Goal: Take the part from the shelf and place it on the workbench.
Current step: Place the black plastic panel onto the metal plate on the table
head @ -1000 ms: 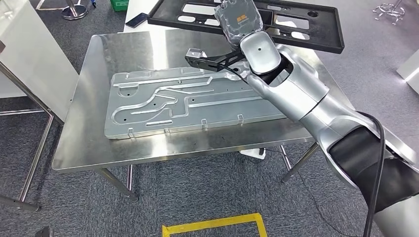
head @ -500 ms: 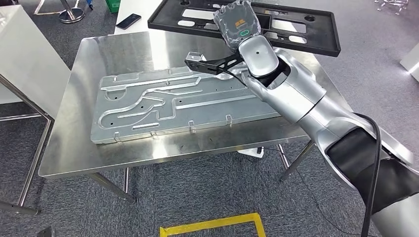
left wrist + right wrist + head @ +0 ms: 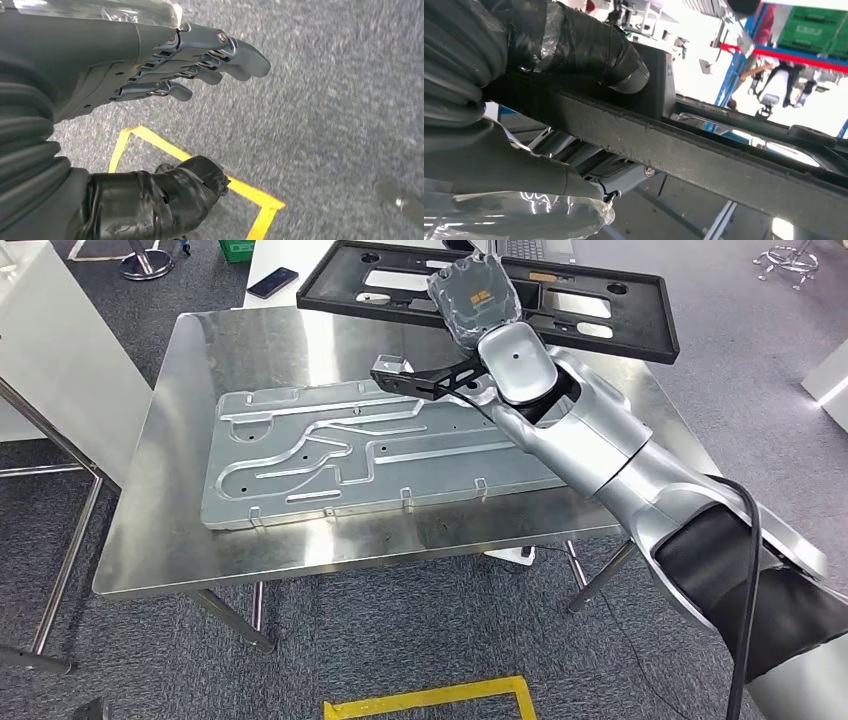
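A: How many large things, counted?

B: One steel workbench (image 3: 170, 530), filling the middle of the head view. One grey metal plate (image 3: 300, 455) with raised channels, lying flat on it, toward 9 o'clock of centre. One black frame part (image 3: 640, 330) with cut-out openings, up at 12 o'clock, past the bench's far edge, tilted and partly over a white surface.

A: And the part, held or resting?

B: Held. Right hand (image 3: 475, 302) wrapped in clear plastic, reaching in from 4 o'clock on a silver arm, gripping the black frame part at its near rail. Right wrist view: thumb (image 3: 594, 47) pressed over the rail's edge, lighter fingers beneath it, closed on the part (image 3: 704, 150).

A: The other hand?

B: Left hand (image 3: 165, 65), seen from its wrist camera, hanging over grey carpet. Fingers (image 3: 235, 50) stretched out straight, close together, holding nothing.

A: Smaller things?

B: One dark phone (image 3: 272, 282) at 11 o'clock on the white surface. One yellow tape outline (image 3: 430, 695) on the floor at 6 o'clock. One green crate (image 3: 238, 248) at the top edge; contents impossible to tell.
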Controlling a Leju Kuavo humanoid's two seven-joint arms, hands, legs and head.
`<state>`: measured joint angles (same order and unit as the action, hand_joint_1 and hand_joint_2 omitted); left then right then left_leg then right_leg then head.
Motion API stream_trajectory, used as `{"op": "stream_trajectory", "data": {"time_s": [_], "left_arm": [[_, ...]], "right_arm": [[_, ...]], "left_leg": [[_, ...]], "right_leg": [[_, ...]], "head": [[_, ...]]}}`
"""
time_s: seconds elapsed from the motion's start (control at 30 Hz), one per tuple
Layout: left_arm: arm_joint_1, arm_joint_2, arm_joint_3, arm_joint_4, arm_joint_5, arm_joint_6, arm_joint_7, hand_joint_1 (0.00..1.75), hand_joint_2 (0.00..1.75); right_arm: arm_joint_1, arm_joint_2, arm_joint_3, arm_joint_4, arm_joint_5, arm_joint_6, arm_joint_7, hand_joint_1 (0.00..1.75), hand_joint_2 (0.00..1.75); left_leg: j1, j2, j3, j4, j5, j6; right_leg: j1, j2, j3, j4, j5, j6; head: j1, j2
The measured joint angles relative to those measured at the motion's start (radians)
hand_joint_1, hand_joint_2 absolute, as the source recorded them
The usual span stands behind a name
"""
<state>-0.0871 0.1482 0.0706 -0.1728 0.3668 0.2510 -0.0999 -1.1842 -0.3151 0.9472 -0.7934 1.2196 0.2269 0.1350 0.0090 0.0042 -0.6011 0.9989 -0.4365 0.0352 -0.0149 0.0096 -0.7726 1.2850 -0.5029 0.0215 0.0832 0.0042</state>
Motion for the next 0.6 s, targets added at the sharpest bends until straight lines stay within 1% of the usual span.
{"op": "stream_trajectory", "data": {"time_s": [0.03,0.07,0.1,0.13,0.17,0.23,0.27,0.3,0.33,0.37,0.4,0.43,0.47,0.5,0.53,0.57,0.6], "left_arm": [[0.0,-0.001,0.0,0.0,0.0,0.0,0.0,0.0,1.75],[0.0,-0.002,0.0,0.0,0.0,0.0,0.0,0.0,1.75],[0.0,-0.002,0.0,0.0,0.0,0.0,0.0,0.0,1.75],[0.0,-0.002,0.0,0.0,0.001,0.0,0.0,0.0,1.75],[0.0,-0.002,0.0,0.0,0.001,0.0,0.0,0.0,1.75],[0.001,-0.002,0.0,0.0,0.003,-0.001,0.0,0.0,1.75],[0.002,-0.002,0.0,0.0,0.002,-0.001,-0.001,0.0,1.75],[0.001,-0.002,0.0,0.0,0.001,-0.001,-0.001,0.0,1.75],[0.001,-0.002,0.0,0.0,0.0,-0.001,-0.001,0.0,1.75],[0.0,-0.002,0.0,0.0,-0.001,-0.001,-0.002,0.0,1.75],[0.0,-0.003,0.0,0.0,-0.003,-0.001,-0.001,0.0,1.75],[-0.001,-0.003,0.0,0.0,-0.005,-0.001,-0.001,0.0,1.75],[-0.001,-0.003,0.0,0.0,-0.007,-0.001,0.0,0.0,1.75],[-0.002,-0.004,0.0,0.0,-0.009,-0.001,0.0,0.0,1.75],[-0.002,-0.004,0.0,0.0,-0.01,0.0,0.0,0.0,1.75],[-0.004,-0.004,0.0,0.0,-0.011,0.0,0.0,0.0,1.75],[-0.005,-0.003,0.0,0.0,-0.011,0.0,0.001,0.0,1.75]], "right_arm": [[0.0,0.0,0.0,0.002,0.0,0.0,0.0,1.75,1.75],[0.0,0.0,0.0,0.003,0.0,0.0,0.0,1.75,1.75],[-0.001,0.0,0.0,0.003,0.0,-0.001,0.0,1.75,1.75],[-0.001,0.001,0.0,0.004,0.0,-0.001,0.0,1.75,1.75],[-0.001,0.002,0.0,0.005,0.0,-0.001,0.0,1.75,1.75],[0.0,0.003,0.0,0.008,0.001,-0.001,0.0,1.75,1.75],[0.0,0.003,0.0,0.008,0.001,-0.002,0.0,1.75,1.75],[-0.001,0.004,0.0,0.009,0.001,-0.002,0.0,1.75,1.75],[-0.001,0.005,0.0,0.009,0.002,-0.002,0.0,1.75,1.75],[-0.001,0.007,0.0,0.01,0.002,-0.002,-0.001,1.75,1.75],[0.0,0.01,0.0,0.011,0.002,-0.003,-0.001,1.75,1.75],[0.002,0.014,0.0,0.013,0.002,-0.004,-0.001,1.75,1.75],[0.004,0.019,0.001,0.015,0.002,-0.004,-0.002,1.75,1.75],[0.006,0.025,0.001,0.018,0.002,-0.006,-0.003,1.75,1.75],[0.008,0.032,0.001,0.022,0.002,-0.008,-0.004,1.75,1.75],[0.008,0.039,0.002,0.025,0.002,-0.013,-0.005,1.75,1.75],[0.007,0.045,0.002,0.028,0.002,-0.018,-0.007,1.75,1.75]], "left_leg": [[0.001,-0.002,0.001,0.008,-0.007,-0.003],[0.003,-0.003,0.0,0.016,-0.014,-0.008],[0.002,-0.004,-0.003,0.027,-0.022,-0.013],[0.0,-0.005,-0.006,0.034,-0.027,-0.019],[-0.002,-0.006,-0.01,0.038,-0.03,-0.023],[-0.002,-0.006,-0.011,0.038,-0.033,-0.03],[-0.001,-0.006,-0.013,0.043,-0.039,-0.034],[0.0,-0.006,-0.02,0.061,-0.051,-0.038],[0.001,-0.006,-0.038,0.099,-0.072,-0.042],[0.002,-0.006,-0.066,0.155,-0.097,-0.045],[0.002,-0.006,-0.102,0.222,-0.121,-0.048],[0.002,-0.006,-0.136,0.28,-0.136,-0.049],[0.002,-0.006,-0.16,0.311,-0.134,-0.05],[0.002,-0.006,-0.165,0.305,-0.114,-0.049],[0.002,-0.006,-0.151,0.26,-0.078,-0.046],[0.001,-0.006,-0.122,0.188,-0.036,-0.042],[-0.001,-0.006,-0.091,0.122,-0.006,-0.037]], "right_leg": [[-0.002,-0.001,0.023,-0.055,0.037,0.002],[-0.004,-0.003,0.053,-0.118,0.066,0.003],[-0.004,-0.004,0.08,-0.174,0.085,0.001],[-0.003,-0.004,0.097,-0.21,0.093,-0.002],[-0.001,-0.004,0.102,-0.22,0.088,-0.007],[0.001,-0.003,0.102,-0.222,0.086,-0.02],[0.0,-0.003,0.105,-0.224,0.086,-0.025],[-0.001,-0.003,0.107,-0.228,0.086,-0.031],[-0.003,-0.003,0.111,-0.23,0.085,-0.036],[-0.003,-0.002,0.113,-0.231,0.084,-0.04],[-0.002,-0.001,0.115,-0.232,0.083,-0.043],[-0.002,0.0,0.116,-0.232,0.081,-0.045],[-0.001,0.002,0.118,-0.231,0.079,-0.046],[0.0,0.003,0.121,-0.231,0.077,-0.046],[0.0,0.005,0.126,-0.231,0.074,-0.045],[0.0,0.006,0.132,-0.232,0.07,-0.043],[0.002,0.007,0.137,-0.232,0.066,-0.041]], "head": [[0.0,0.0],[0.0,0.0],[0.0,0.0],[-0.001,0.0],[-0.001,0.0],[-0.002,0.0],[-0.003,0.0],[-0.004,0.0],[-0.005,0.0],[-0.006,0.0],[-0.007,0.0],[-0.007,0.0],[-0.007,0.0],[-0.007,0.0],[-0.007,0.0],[-0.007,0.0],[-0.007,0.0]]}}
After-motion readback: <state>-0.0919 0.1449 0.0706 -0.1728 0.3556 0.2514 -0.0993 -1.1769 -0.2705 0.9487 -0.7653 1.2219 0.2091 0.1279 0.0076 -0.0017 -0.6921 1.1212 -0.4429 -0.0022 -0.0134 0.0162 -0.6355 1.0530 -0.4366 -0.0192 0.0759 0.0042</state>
